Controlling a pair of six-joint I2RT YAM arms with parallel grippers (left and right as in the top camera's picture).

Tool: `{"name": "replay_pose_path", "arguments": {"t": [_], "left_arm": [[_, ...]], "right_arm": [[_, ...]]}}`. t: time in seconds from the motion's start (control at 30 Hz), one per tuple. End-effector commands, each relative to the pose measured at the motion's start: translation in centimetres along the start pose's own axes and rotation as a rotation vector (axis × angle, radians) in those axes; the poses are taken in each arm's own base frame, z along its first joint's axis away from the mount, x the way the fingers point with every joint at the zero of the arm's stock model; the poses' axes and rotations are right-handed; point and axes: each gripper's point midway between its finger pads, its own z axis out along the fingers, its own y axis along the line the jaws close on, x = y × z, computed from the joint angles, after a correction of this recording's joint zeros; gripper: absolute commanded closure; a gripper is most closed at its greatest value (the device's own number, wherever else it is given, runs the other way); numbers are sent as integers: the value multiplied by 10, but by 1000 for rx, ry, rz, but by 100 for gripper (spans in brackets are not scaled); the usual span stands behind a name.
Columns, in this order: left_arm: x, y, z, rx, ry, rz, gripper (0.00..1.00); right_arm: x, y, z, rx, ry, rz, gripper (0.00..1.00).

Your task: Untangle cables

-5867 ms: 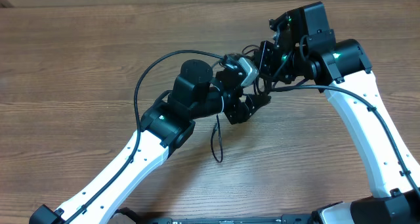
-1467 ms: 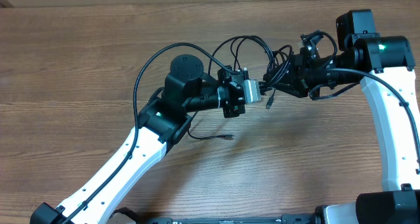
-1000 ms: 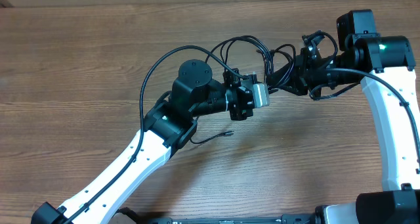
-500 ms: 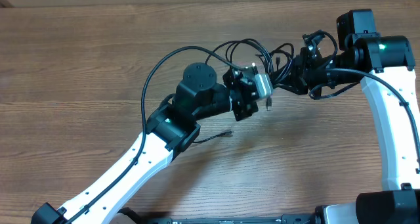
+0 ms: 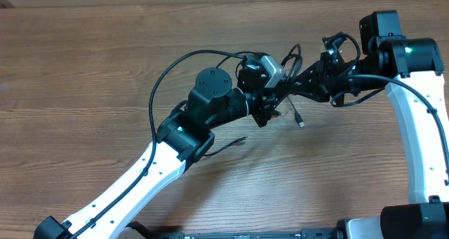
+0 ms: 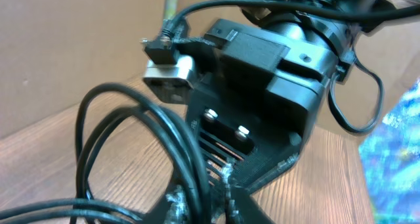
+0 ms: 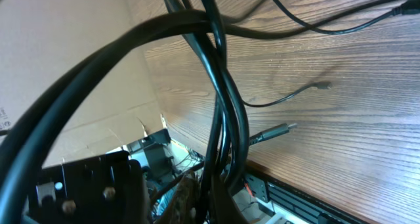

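Left tool: narrow around cables, grip cannot tell
Right tool: clamped on cables
Cables: bunched between tools

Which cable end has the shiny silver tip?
The plug end just below the bunched cables, out between the two arms. The other loose end, beside the left arm, looks dark all over.
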Motion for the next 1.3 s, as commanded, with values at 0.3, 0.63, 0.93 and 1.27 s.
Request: {"name": "replay_pose_path", "arguments": {"t": [0.3,0.63,0.93,1.27], "left_arm": [[-13,7,-2,-38,-38,-49,63],[-11,8,-2,-41,-32,-52,96],[-11,10,-3,-53,-33,-41,96],[-10,-4,-3,32,-21,-40,96]], "right_arm": [[7,16,-4,-47,7,-66,96],[7,16,-4,-47,8,-65,96],[7,16,-4,-47,7,-66,96],[2,18,-4,-54,-10,-93,96]]}}
